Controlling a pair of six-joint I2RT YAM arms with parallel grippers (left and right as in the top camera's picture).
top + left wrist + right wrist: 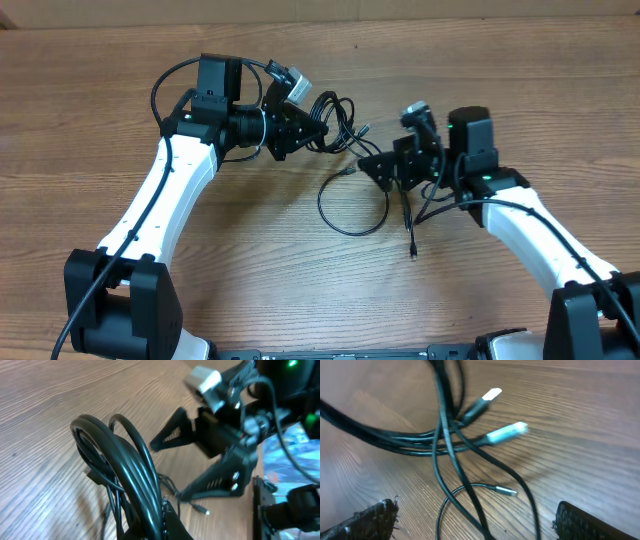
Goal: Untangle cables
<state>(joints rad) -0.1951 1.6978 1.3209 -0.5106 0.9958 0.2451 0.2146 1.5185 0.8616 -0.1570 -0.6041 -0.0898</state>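
On the light brown wooden desk [500, 80], the thin black flexible cables [142, 467] with small plug ends are found near the middle, between the two white-and-black arms [165, 195]. A bunch of their loops is clamped in the left claw [315, 130], whose jaws are pressed tight on the strands. In the left wrist view the loops are seen arching up from that claw, lifted off the desk. From the bunch, strands are trailed down to the right, where a loose loop is laid flat on the desk. One straight end is stretched toward the near edge and is finished by a small plug tip [413, 256]. The right claw [167, 470] is held just beside that loop, well above the desk, and its jaws are spread wide. In the right wrist view several strands are seen ahead of its two black fingers [370, 517], and several are run down between them; whether they are touched cannot be told. Two silver-ended plugs [512, 432] and a smaller one are shown there, the larger two blurred.
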